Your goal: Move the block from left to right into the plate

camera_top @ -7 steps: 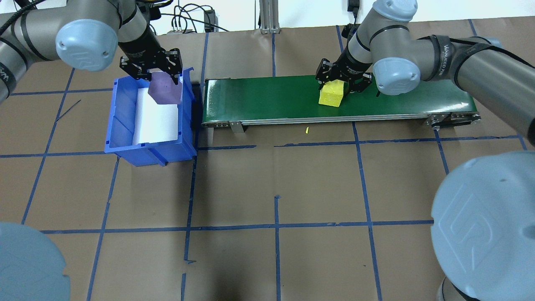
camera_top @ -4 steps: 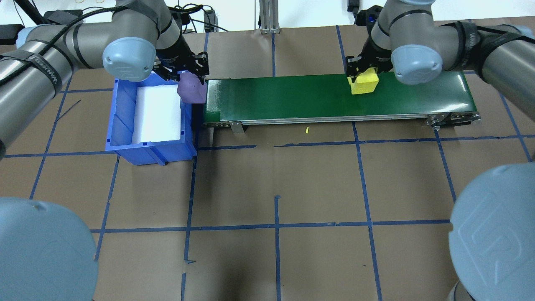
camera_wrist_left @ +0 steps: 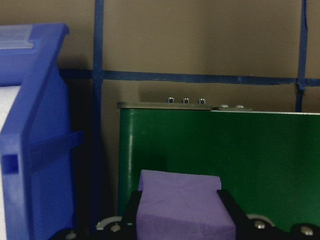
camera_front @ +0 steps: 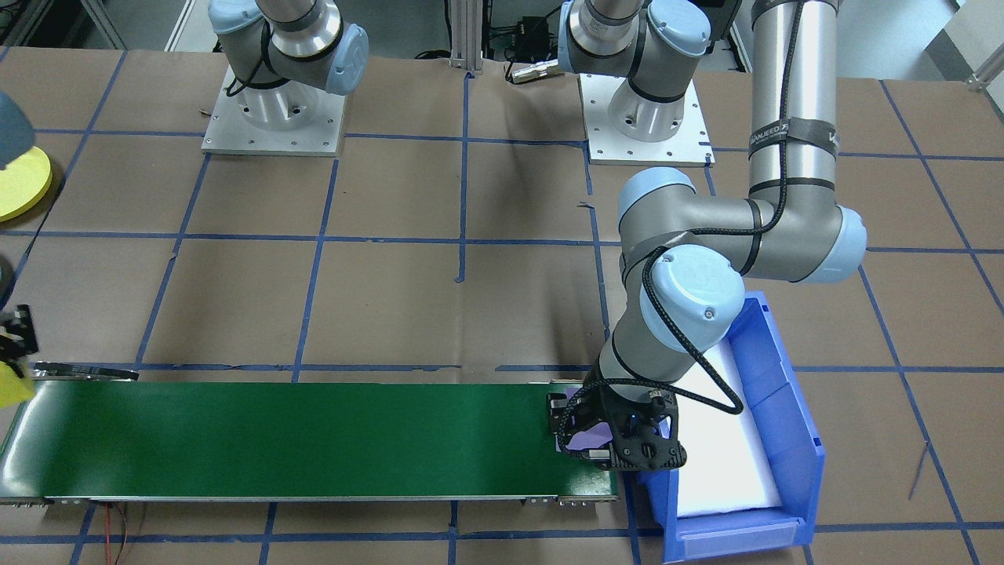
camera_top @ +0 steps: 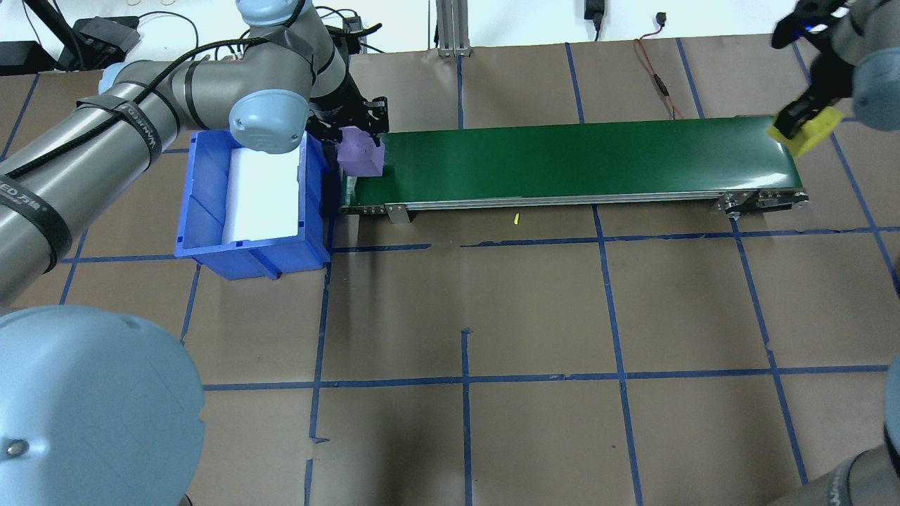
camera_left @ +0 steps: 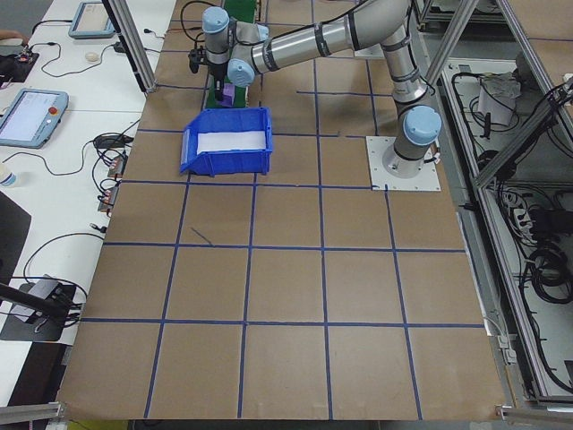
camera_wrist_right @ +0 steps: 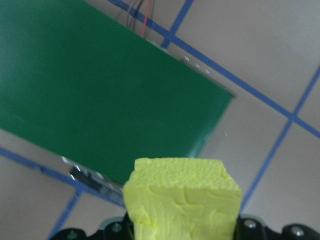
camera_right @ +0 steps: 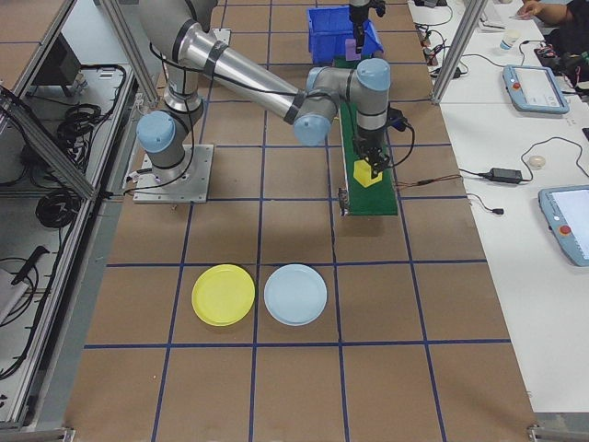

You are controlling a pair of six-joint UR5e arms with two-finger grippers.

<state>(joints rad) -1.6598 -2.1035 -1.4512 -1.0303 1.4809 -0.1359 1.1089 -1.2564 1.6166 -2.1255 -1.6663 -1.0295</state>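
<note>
A purple block (camera_top: pixel 361 156) hangs in my left gripper (camera_top: pixel 360 140), which is shut on it over the left end of the green conveyor belt (camera_top: pixel 562 158). The left wrist view shows this purple block (camera_wrist_left: pixel 182 207) between the fingers, just above the belt. My right gripper (camera_top: pixel 798 121) is shut on a yellow block (camera_top: pixel 808 133) and holds it in the air at the belt's right end. Its wrist camera shows the yellow block (camera_wrist_right: pixel 182 197) above the belt's corner. The yellow plate (camera_right: pixel 223 295) lies on the table beyond that end, apart from both grippers.
A blue bin (camera_top: pixel 204 204) with a white liner stands against the belt's left end, under my left arm. A pale blue plate (camera_right: pixel 294 295) lies next to the yellow one. Cables run along the table's far edge.
My left gripper carried the purple block from over the blue bin to the belt's left end. My right gripper lifted the yellow block and moved it right, to the belt's right end.
</note>
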